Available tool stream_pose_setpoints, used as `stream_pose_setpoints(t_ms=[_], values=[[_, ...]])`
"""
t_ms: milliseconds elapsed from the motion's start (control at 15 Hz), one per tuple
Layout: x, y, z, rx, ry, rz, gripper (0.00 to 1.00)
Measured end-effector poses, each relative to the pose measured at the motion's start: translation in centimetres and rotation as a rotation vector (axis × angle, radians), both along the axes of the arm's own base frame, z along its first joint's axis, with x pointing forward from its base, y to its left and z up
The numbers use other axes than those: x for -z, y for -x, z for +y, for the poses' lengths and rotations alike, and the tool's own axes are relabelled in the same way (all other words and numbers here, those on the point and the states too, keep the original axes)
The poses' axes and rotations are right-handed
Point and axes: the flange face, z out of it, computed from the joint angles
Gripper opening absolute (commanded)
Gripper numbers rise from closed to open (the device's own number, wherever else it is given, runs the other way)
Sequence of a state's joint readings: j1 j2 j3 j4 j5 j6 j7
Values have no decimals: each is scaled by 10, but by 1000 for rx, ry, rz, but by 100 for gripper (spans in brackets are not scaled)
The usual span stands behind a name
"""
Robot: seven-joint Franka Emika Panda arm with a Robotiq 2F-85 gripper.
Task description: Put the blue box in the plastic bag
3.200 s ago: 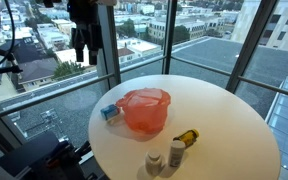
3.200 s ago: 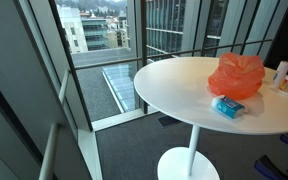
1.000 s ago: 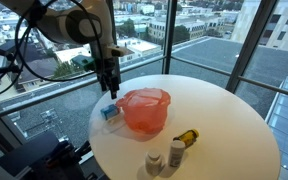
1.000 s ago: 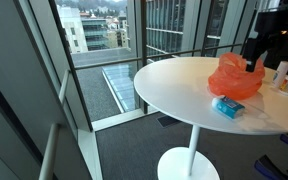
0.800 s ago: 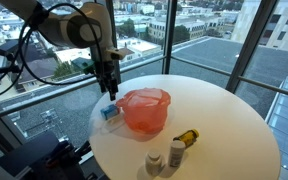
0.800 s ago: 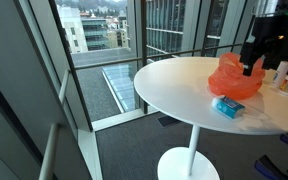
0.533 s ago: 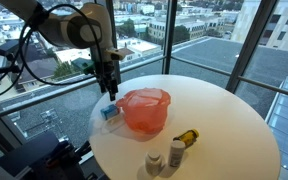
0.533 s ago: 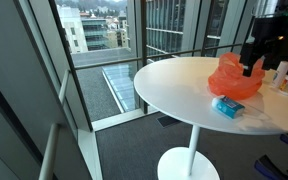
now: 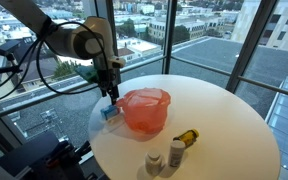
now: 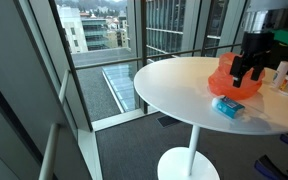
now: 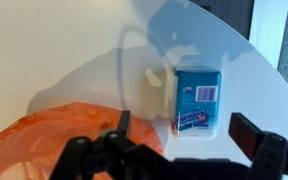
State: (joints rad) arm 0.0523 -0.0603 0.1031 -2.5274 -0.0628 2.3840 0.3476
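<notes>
Box (image 9: pixel 110 112) flat on the tabletop (image 9: pixel 224 110), outside the bag (image 9: pixel 144 110) and just beside it, centre left in an exterior view. Blue, with a white label patch and printed lettering; centre right in the wrist view (image 11: pixel 197 97), a strip of bare tabletop (image 11: pixel 64 50) between it and the bag (image 11: pixel 44 135).

Windows (image 9: pixel 199 25) across the top of the frame, city rooftops beyond.

Round white tabletop filling the lower right; on a single pedestal (image 10: pixel 192 150) in an exterior view.

Arm (image 9: pixel 69 40) reaching in from the upper left, bent down over the tabletop's edge.

Bag orange-red, translucent, crumpled, mouth upward, at frame centre; right of centre in an exterior view (image 10: pixel 224 72).

End effector (image 9: pixel 111 92) pointing down, directly over the box (image 10: pixel 228 107); contact not clear. Fingers (image 11: pixel 122 128) spread apart in the wrist view, one by the bag's edge, one past the box's right side, gripping nothing.

Bottles near the lower edge: two white, upright (image 9: pixel 154 160), one yellow, on its side (image 9: pixel 187 137).
</notes>
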Motion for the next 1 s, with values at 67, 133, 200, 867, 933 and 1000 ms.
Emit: stream_pose_setpoints(t_ms=[67, 133, 200, 867, 933, 1000], values=[[7, -2, 3, -6, -4, -7, 100], [13, -3, 5, -11, -9, -14, 100], [19, -5, 8, -17, -13, -22, 100], [66, -7, 30, -32, -39, -50, 100], [69, -7, 31, -30, -40, -49, 100], [71, -7, 31, -27, -39, -48, 100]])
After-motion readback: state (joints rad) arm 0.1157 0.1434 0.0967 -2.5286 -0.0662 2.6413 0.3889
